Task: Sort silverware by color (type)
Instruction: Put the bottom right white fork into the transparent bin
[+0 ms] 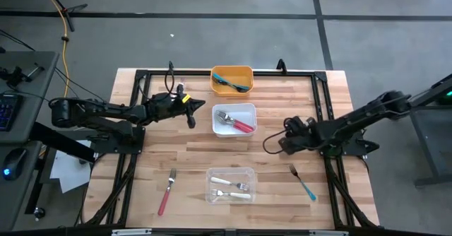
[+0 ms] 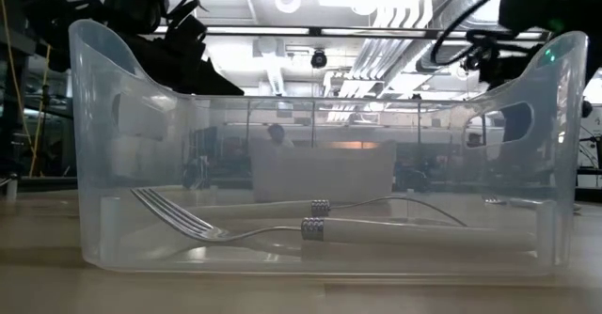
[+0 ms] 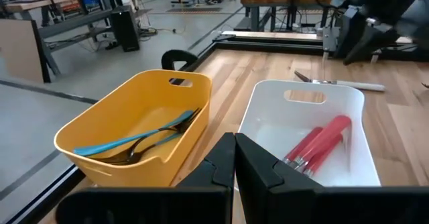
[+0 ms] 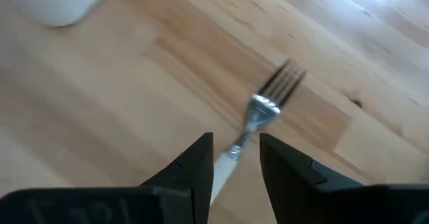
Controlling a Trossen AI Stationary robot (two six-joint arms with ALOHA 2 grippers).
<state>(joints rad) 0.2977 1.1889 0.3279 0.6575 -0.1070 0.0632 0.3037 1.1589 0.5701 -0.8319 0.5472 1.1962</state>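
Note:
My left gripper (image 1: 189,116) is shut and empty, hovering left of the orange bin (image 3: 134,127) and the white bin (image 3: 301,130). My right gripper (image 4: 236,160) is open, low over the table right of the white bin. A white-handled fork (image 4: 268,100) lies on the wood with its handle running between the fingers, also seen as the fork (image 3: 338,84) from the left wrist. A pink-red fork (image 1: 166,192) lies near the table's near left edge. A teal fork (image 1: 304,183) lies near right.
The orange bin (image 1: 232,79) holds teal forks, the white bin (image 1: 234,119) pink-red ones. The clear bin (image 1: 230,184), close in the low view as the clear bin (image 2: 94,164), holds two white-handled forks (image 2: 376,227). Black frame rails run along the table's edges.

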